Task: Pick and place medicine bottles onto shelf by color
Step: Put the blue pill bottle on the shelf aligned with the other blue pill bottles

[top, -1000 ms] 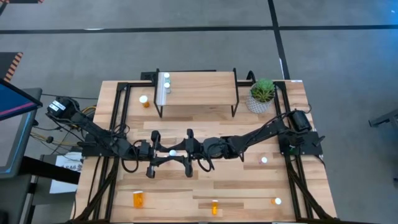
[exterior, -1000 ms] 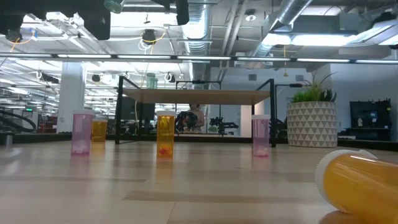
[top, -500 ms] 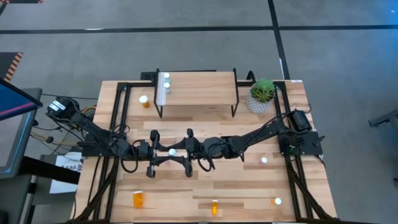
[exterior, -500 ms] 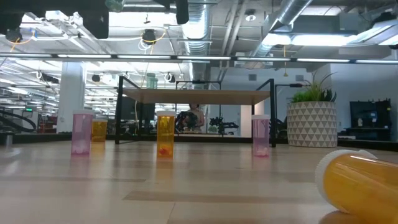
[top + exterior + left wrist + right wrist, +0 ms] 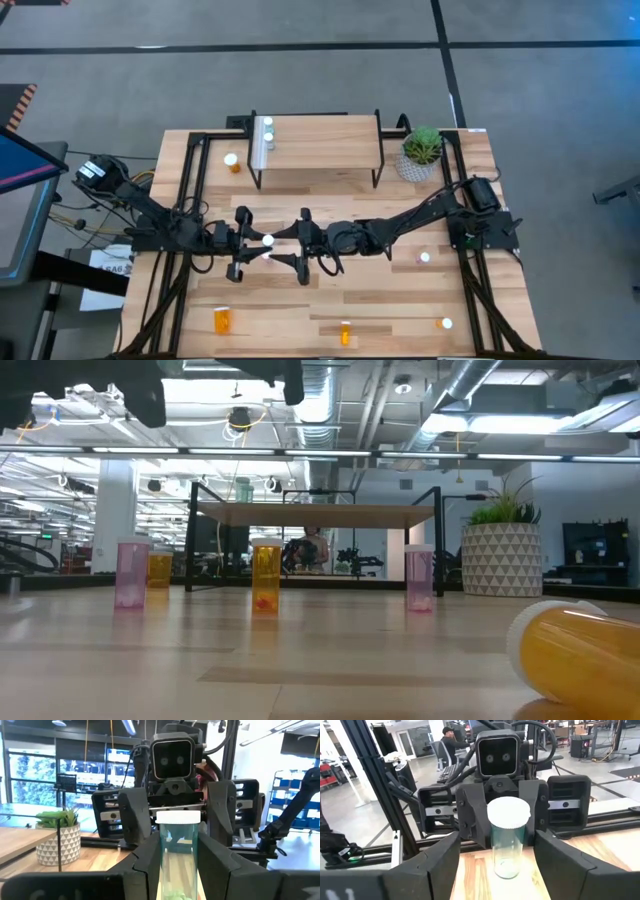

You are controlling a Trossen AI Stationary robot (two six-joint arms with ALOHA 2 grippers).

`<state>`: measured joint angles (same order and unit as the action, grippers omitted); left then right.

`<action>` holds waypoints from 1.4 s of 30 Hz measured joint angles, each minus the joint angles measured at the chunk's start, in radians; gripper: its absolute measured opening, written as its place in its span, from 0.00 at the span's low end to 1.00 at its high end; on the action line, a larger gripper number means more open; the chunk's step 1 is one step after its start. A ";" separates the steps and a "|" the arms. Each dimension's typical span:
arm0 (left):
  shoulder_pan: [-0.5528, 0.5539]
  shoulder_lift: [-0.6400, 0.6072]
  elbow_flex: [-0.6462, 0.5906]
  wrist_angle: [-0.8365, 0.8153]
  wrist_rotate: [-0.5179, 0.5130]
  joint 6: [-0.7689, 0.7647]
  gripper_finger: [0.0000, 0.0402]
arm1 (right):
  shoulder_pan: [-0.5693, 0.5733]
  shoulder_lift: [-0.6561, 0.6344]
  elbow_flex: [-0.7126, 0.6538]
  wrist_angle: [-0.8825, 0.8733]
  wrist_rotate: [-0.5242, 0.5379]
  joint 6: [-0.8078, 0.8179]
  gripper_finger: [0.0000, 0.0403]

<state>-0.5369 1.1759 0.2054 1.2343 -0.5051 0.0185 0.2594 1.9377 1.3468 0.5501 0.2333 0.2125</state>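
Left tool (image 5: 254, 250) and right tool (image 5: 296, 248) face each other mid-table, nearly tip to tip, with a pale green bottle (image 5: 268, 240) between them, so no pass-through there. Behind both tools bare table (image 5: 300, 196) runs to the shelf (image 5: 320, 142), whose right part is free; two bottles (image 5: 268, 131) occupy its left end. In front of them a lying orange bottle (image 5: 222, 320) and an upright one (image 5: 345, 331) stand well apart.
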 joint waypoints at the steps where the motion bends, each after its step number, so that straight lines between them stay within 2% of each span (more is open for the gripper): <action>1: 0.000 0.000 0.000 0.000 0.003 0.000 0.23 | -0.003 0.000 0.000 0.001 -0.001 0.000 0.67; 13: 0.001 0.001 0.000 -0.068 0.018 -0.017 0.23 | -0.006 0.000 0.000 0.026 -0.004 -0.008 0.67; 35: 0.001 0.002 0.011 -0.060 0.049 -0.032 0.23 | -0.020 -0.002 0.002 0.009 -0.003 -0.011 0.67; 38: 0.001 0.002 0.012 -0.065 0.051 -0.032 0.23 | -0.020 -0.002 0.002 0.009 -0.003 -0.011 0.63; 42: 0.001 0.002 0.013 -0.073 0.049 -0.032 0.23 | -0.020 -0.002 0.002 0.009 -0.003 -0.012 0.53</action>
<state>-0.5362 1.1778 0.2180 1.1617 -0.4556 -0.0139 0.2398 1.9362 1.3483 0.5587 0.2306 0.2008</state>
